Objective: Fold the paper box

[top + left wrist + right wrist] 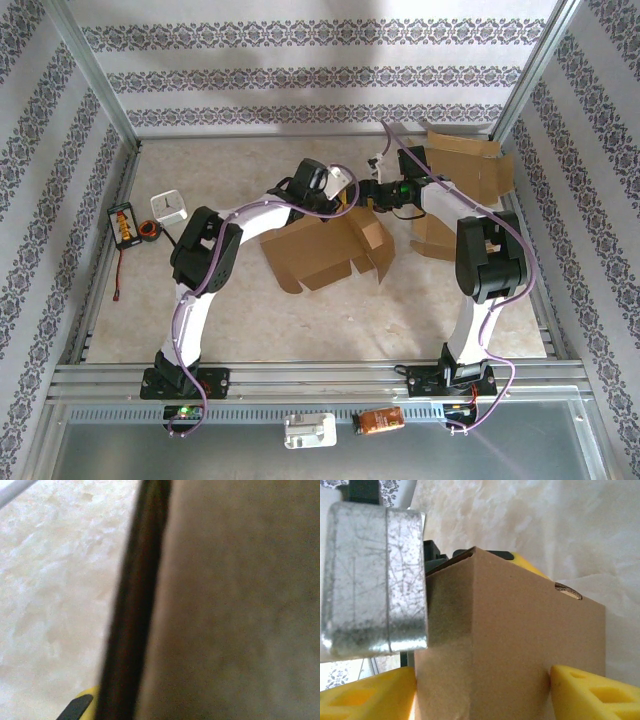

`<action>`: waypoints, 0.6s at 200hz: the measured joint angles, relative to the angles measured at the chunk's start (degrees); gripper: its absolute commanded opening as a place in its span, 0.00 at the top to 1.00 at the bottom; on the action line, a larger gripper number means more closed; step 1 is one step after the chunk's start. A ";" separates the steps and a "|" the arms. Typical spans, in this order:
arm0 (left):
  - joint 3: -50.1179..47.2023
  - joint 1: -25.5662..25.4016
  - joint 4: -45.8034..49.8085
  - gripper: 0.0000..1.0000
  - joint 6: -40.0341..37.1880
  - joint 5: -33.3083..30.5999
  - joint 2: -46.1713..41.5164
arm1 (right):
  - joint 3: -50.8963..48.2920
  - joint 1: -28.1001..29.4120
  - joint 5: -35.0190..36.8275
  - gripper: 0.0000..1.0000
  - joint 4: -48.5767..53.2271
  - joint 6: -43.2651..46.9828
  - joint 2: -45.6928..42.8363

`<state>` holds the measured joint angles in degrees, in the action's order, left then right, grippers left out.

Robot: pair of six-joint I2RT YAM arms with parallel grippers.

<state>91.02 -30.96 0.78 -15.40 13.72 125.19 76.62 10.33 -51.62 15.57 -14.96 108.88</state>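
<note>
Lying crosswise, paper box (320, 255), long axis left-right

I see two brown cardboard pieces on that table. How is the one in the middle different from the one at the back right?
The middle box is partly folded, showing a formed corner; the back-right cardboard looks flatter, flaps spread. The middle box sits between the right gripper's jaws; the back-right cardboard lies off to the side, partly hidden by the right arm. Both are plain brown cardboard with cut flaps.
</note>
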 measured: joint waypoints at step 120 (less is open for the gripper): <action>-25.22 -5.88 -11.91 0.52 21.57 -27.32 -14.97 | -0.74 -0.07 31.87 0.19 11.65 -20.98 -23.12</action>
<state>65.80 -36.84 -11.14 6.17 -13.61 110.21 75.88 10.26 -19.75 27.22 -35.94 85.76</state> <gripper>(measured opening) 0.445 0.813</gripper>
